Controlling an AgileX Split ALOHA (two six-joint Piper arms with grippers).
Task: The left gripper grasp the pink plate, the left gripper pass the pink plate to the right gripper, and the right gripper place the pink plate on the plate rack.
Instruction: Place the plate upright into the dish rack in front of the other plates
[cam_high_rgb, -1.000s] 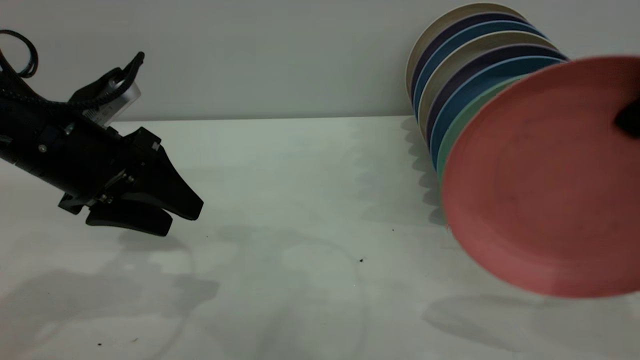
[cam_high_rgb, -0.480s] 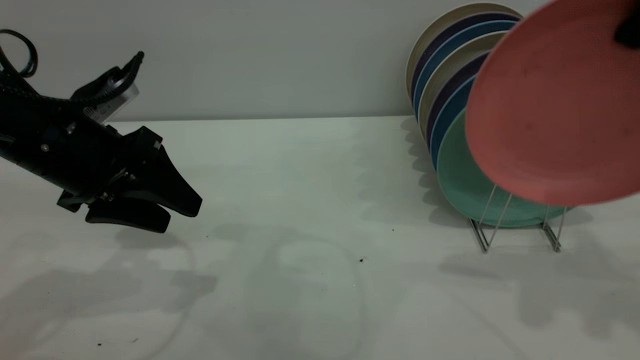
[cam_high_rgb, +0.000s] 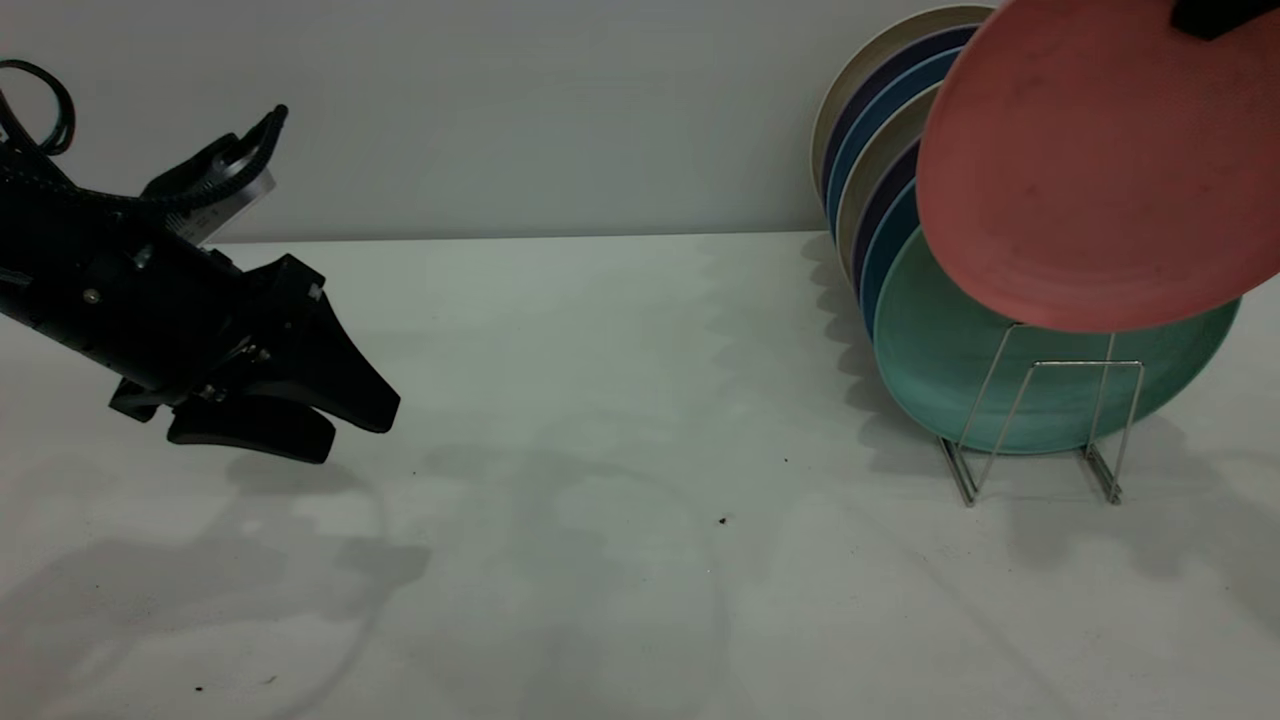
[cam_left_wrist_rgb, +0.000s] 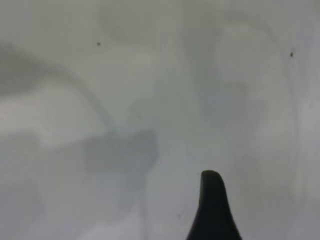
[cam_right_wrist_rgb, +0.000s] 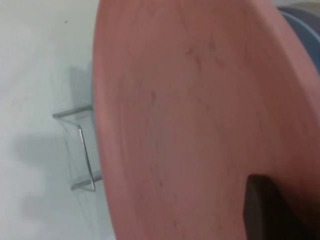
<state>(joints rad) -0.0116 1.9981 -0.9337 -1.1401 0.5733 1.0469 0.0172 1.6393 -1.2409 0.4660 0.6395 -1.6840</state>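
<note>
Overhead, the right gripper (cam_high_rgb: 1215, 15) shows only as a dark wedge at the frame's top edge, its one visible finger (cam_right_wrist_rgb: 265, 210) pressed on the face of the pink plate (cam_high_rgb: 1090, 160) near the rim. It has hold of the plate; how wide the fingers stand cannot be told beyond that.

Plate hangs in the air, tilted, face toward the camera. Its lower edge sits above the plate rack (cam_high_rgb: 1040, 420) and overlaps the upper part of the green plate (cam_high_rgb: 1010, 380) standing behind.

Rack: two wire loops stand bare at the front, ahead of the green plate, with the two base rails running out to their ends. Behind the green plate a row of upright plates (cam_high_rgb: 880, 150) in blue, dark purple and beige fills the rest.

Left gripper (cam_high_rgb: 320, 420) hangs low over the table (cam_high_rgb: 600, 400), well apart from the plate and rack. Its two tapered fingers are close together, a narrow gap between the tips, nothing in them. One fingertip (cam_left_wrist_rgb: 212, 200) shows in the left wrist view over bare tabletop.

Wide bare table lies between the two grippers, marked only by a few dark specks (cam_high_rgb: 722, 520).
</note>
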